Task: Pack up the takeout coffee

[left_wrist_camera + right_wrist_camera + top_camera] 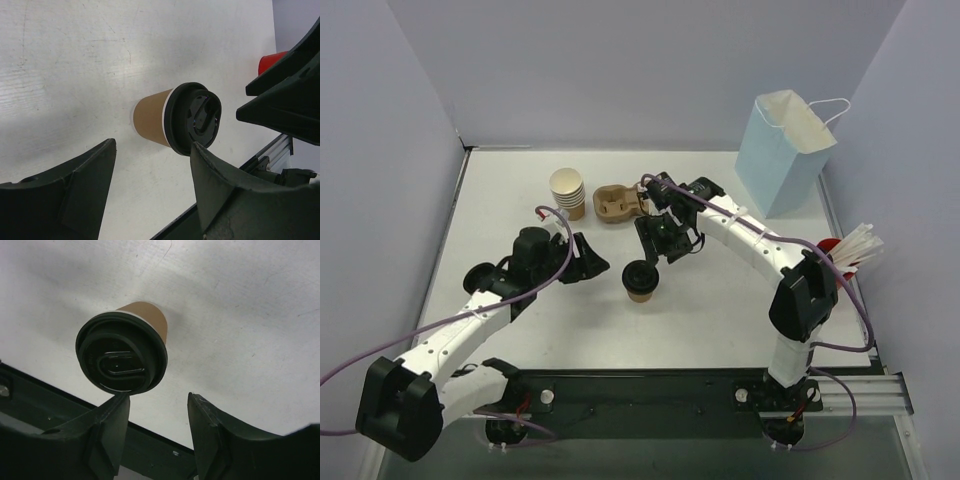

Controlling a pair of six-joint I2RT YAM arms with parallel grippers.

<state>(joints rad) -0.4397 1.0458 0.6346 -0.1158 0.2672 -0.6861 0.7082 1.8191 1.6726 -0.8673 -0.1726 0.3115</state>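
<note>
One takeout coffee [640, 281], a tan paper cup with a black lid, stands upright on the white table between my two grippers. My left gripper [588, 262] is just left of it and open. In the left wrist view the cup [150, 120] lies beyond the fingertips, with nothing between the jaws of the gripper [154, 150]. My right gripper [665, 245] hovers just behind and right of the cup, also open. In the right wrist view the lid [121, 352] sits past the left fingertip, outside the gap of the gripper [159, 397]. The brown pulp tray [617, 203] lies further back.
A stack of lidless tan cups [568, 192] stands left of the tray. A light blue paper bag [785, 155] stands at the back right. A red cup of white straws [840, 255] is at the right edge. The black base rail [650, 395] runs along the near edge.
</note>
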